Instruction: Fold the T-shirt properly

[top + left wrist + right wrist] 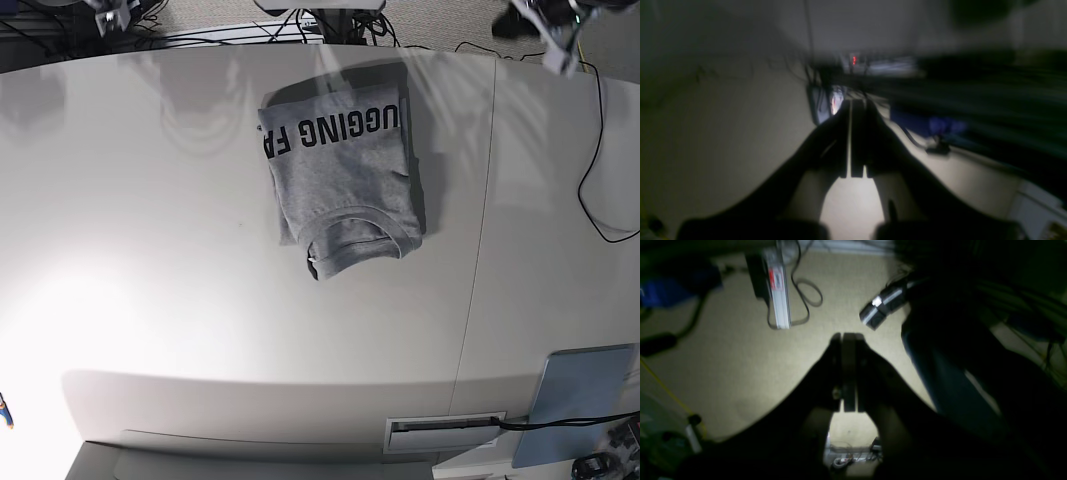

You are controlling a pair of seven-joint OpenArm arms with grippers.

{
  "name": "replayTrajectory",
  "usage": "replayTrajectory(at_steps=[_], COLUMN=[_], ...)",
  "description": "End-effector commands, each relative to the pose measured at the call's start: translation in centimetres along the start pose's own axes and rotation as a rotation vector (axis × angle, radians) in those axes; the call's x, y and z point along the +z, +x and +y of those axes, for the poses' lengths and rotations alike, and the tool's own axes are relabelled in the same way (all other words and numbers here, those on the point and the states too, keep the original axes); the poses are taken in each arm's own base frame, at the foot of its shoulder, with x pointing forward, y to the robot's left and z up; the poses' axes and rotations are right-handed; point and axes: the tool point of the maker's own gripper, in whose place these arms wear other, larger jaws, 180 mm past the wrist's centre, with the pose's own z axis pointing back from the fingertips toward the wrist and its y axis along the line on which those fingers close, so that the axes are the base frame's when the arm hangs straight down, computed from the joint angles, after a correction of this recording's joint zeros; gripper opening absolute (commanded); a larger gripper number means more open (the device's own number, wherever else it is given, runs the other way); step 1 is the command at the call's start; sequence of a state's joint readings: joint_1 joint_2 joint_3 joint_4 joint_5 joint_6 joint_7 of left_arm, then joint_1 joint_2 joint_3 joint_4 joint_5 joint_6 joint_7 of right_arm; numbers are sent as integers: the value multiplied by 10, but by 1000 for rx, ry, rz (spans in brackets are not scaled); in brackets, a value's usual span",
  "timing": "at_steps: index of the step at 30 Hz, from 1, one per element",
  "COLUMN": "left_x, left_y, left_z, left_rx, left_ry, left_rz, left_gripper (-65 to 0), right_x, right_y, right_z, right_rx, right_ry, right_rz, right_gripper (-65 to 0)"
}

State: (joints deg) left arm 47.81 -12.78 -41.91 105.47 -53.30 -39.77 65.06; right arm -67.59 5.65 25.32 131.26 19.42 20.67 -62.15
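Now the T-shirt (345, 180) lies folded into a compact grey rectangle on the far middle of the white table (150, 300), slightly right of centre. Its ribbed collar (355, 240) sits at the near end, and black block lettering runs across the far part of the fold. Neither arm touches it. In the base view only blurred bits of the arms show at the far corners, well apart from the cloth. The left gripper (853, 110), seen from its wrist camera, has its dark fingers (836, 140) drawn together with only a thin bright slit between them, and nothing is caught there; the background behind it is smeared with blur. The right gripper (848, 336) is likewise pressed closed and empty, its fingers (831, 373) meeting over a beige floor with cables. A black cable (595, 150) trails across the right side of the table, and a grey flat device (575, 405) rests at the near right corner.
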Motion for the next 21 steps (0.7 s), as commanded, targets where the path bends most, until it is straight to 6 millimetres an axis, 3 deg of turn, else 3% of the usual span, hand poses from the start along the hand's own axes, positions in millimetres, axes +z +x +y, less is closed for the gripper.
replayTrajectory(at_steps=[1, 7, 9, 11, 13, 16, 21], left_x=[2, -16, -23, -32, -43, -63, -107], left_y=[-15, -101, -132, -159, -177, -190, -182], left_z=[5, 49, 70, 84, 91, 93, 82], left_rx=[40, 354, 390, 399, 418, 454, 472], left_ry=[-3, 67, 149, 211, 239, 240, 182], left_rz=[25, 82, 109, 153, 178, 193, 237], left_gripper=[-650, -650, -650, -611, -554, -502, -498], right_x=[-5, -77, -107, -135, -162, -193, -232], right_y=[-21, -104, -126, -141, -148, -148, -115], right_z=[-5, -24, -24, -24, -22, -21, -22], right_rx=[-12, -89, -109, -140, -187, -241, -262], right_ry=[-19, -30, 2, 48, 97, 156, 205], right_rz=[64, 281, 349, 398, 413, 390, 274], right_gripper=[-650, -650, -650, -650, -650, -650, -650])
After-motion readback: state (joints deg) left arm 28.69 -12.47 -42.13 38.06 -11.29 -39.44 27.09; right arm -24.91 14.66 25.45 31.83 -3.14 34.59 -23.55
